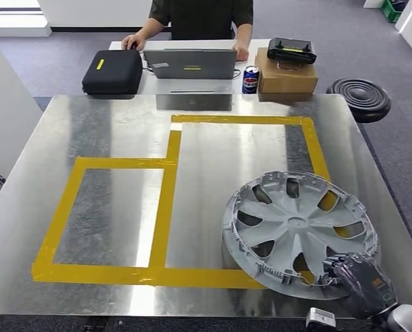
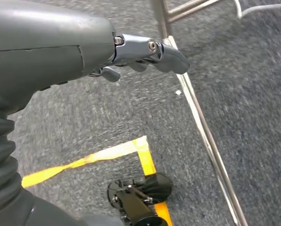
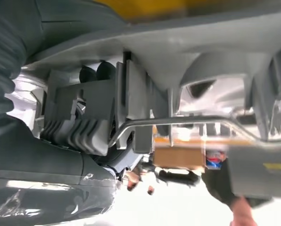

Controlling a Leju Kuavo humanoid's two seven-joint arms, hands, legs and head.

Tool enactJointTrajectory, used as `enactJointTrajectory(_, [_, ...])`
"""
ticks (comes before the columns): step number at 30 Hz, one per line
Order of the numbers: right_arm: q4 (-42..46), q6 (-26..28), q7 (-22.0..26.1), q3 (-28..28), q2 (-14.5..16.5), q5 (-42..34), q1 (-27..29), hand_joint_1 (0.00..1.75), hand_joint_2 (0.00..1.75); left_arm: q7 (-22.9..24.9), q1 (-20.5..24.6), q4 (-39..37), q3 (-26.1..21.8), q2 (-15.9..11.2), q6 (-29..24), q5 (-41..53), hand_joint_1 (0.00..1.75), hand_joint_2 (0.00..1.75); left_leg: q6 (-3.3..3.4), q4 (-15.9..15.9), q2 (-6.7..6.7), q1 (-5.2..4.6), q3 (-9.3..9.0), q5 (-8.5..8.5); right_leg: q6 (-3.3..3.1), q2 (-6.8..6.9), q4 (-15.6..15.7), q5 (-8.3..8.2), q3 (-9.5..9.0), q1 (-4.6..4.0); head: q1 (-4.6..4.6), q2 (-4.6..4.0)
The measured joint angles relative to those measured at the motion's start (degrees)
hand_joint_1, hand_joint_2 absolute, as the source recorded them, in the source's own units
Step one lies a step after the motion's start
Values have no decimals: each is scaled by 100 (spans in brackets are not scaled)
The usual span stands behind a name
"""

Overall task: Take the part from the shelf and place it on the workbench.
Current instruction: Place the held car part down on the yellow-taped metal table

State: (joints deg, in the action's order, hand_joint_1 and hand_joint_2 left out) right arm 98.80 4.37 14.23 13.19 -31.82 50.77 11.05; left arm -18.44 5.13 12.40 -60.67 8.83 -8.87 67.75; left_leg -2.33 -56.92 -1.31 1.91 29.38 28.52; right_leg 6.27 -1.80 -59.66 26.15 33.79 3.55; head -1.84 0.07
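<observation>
Grey wheel cover [image 1: 296, 232], one, on steel workbench [image 1: 115, 207], right robot hand [image 1: 364, 280] gripping its rim, left robot hand [image 2: 96, 52] empty, fingers apart.

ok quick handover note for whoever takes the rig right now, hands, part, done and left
Right hand: gripping the near rim of the grey wheel cover, seen close up in the right wrist view.
Left hand: holds nothing, fingers out, hanging over carpet beside the table.
Part: wheel cover sits tilted, inner side up, over the near right corner of the larger yellow tape box on the metal workbench; whether it fully rests there, I cannot tell.
Done: part brought to the workbench.
Left: set it flat, let go, pull the right arm back.
</observation>
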Motion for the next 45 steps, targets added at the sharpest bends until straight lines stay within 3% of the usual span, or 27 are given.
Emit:
enactJointTrajectory(2, [212, 2, 32, -4, -3, -99, -100, 175, 175, -6, -27, -1, -3, -2, -10, -22, 0, 175, -37, 38, -72, 19, 13, -14, -156, 85, -38, 45, 8, -26, 34, 0])
enactJointTrajectory(4, [428, 2, 55, -39, -23, -194, -208, 175, 175, -16, -47, -1, -5, 3, -13, -40, 0, 175, -61, -102, -36, 29, 100, 43, -252, 147, -48, 74, -14, -38, 68, 0])
enactJointTrajectory(6, [628, -23, 55, -84, -74, -299, -302, 175, 175, -28, -44, -1, -16, 6, -16, -56, 0, 175, -60, -724, 45, 8, 466, 292, -322, 204, -44, 109, -51, -64, 112, 0])
enactJointTrajectory(8, [784, -75, 28, -133, -152, -411, -370, 175, 175, -32, -51, -1, -31, 7, -19, -67, 0, 175, -28, -1508, 69, -19, 1001, 506, -367, 244, -44, 153, -84, -104, 140, 0])
enactJointTrajectory(9, [846, -104, 5, -170, -200, -463, -387, 175, 175, -33, -64, -1, -37, 8, -20, -68, 0, 175, 0, -1707, 69, -33, 1188, 474, -380, 258, -44, 182, -113, -123, 145, 0])
enactJointTrajectory(10, [907, -133, -21, -222, -256, -517, -397, 175, 175, -33, -78, -1, -42, 8, -20, -69, 0, 175, 38, -1696, 69, -51, 1270, 314, -385, 270, -44, 218, -155, -139, 146, 0])
enactJointTrajectory(12, [1027, -191, -55, -362, -382, -625, -420, 175, 175, -34, -95, -1, -62, 9, -20, -69, 0, 175, 135, -1120, 86, -98, 1148, -258, -362, 288, -41, 306, -265, -154, 148, 0])
enactJointTrajectory(13, [1077, -213, -60, -439, -438, -669, -441, 175, 175, -35, -98, -1, -74, 9, -20, -69, 0, 175, 175, -771, 112, -131, 1029, -486, -334, 293, -44, 357, -316, -172, 148, 0])
enactJointTrajectory(14, [1117, -227, -59, -509, -481, -698, -462, 175, 175, -36, -96, -1, -84, 11, -20, -69, 0, 175, 190, -491, 139, -153, 924, -601, -302, 294, -44, 398, -351, -186, 150, 0])
enactJointTrajectory(18, [1224, -245, -54, -642, -583, -722, -500, 175, 175, -39, -86, -1, -95, 28, -22, -69, 0, 175, 214, -213, 135, -172, 769, -515, -168, 321, 73, 488, -463, -192, 146, 0])
enactJointTrajectory(20, [1249, -256, -53, -671, -621, -724, -502, 175, 175, -43, -84, -1, -99, 32, -24, -70, 0, 175, 269, -162, 97, -154, 673, -480, -129, 289, -180, 640, -372, -190, 119, -1])
enactJointTrajectory(23, [1260, -260, -52, -709, -648, -725, -501, 175, 175, -45, -70, -1, -113, 32, -26, -72, 0, 175, 347, -146, 51, -181, 585, -404, -143, 219, -1285, 1017, 332, -216, 89, -2])
enactJointTrajectory(24, [1263, -262, -51, -713, -650, -725, -495, 175, 175, -45, -75, -1, -117, 34, -25, -71, 0, 175, 361, -146, 34, -195, 552, -372, -153, 211, -1515, 1012, 535, -227, 85, -2])
enactJointTrajectory(25, [1265, -264, -51, -714, -650, -725, -487, 175, 175, -45, -81, -1, -121, 37, -24, -70, 0, 175, 367, -147, 16, -208, 507, -336, -169, 208, -1529, 879, 635, -239, 81, -2])
enactJointTrajectory(26, [1265, -267, -50, -714, -651, -725, -479, 175, 175, -45, -87, -1, -125, 40, -24, -70, 0, 175, 366, -147, -5, -218, 450, -298, -192, 205, -1329, 635, 627, -250, 80, -2])
enactJointTrajectory(28, [1265, -270, -50, -718, -655, -726, -477, 175, 175, -45, -88, -1, -130, 44, -24, -69, 0, 175, 344, -152, -41, -237, 341, -213, -256, 177, -597, 79, 407, -275, 78, -2])
enactJointTrajectory(30, [1274, -269, -50, -728, -664, -727, -487, 175, 175, -45, -78, -2, -134, 44, -24, -69, 0, 175, 313, -170, -68, -258, 313, -164, -300, 143, -119, -165, 239, -289, 84, -2])
enactJointTrajectory(34, [1297, -270, -48, -742, -681, -725, -485, 175, 175, -45, -83, -3, -137, 43, -25, -69, 0, 175, 345, -119, -78, -269, 309, -180, -298, 128, -11, -175, 220, -289, 97, -2])
enactJointTrajectory(39, [1297, -263, -12, -816, -684, -865, -429, 175, 175, -46, -78, -3, -137, 52, -17, -40, 0, 175, 293, -54, -76, -268, 270, -171, -351, 128, -9, -138, 210, -295, 95, -2])
enactJointTrajectory(45, [987, -272, 323, -1235, -682, -779, -16, 175, 175, -47, -78, -3, -133, 52, 42, 103, 0, 175, 259, -43, -76, -268, 256, -166, -365, 131, -5, -130, 190, -301, 93, -2])
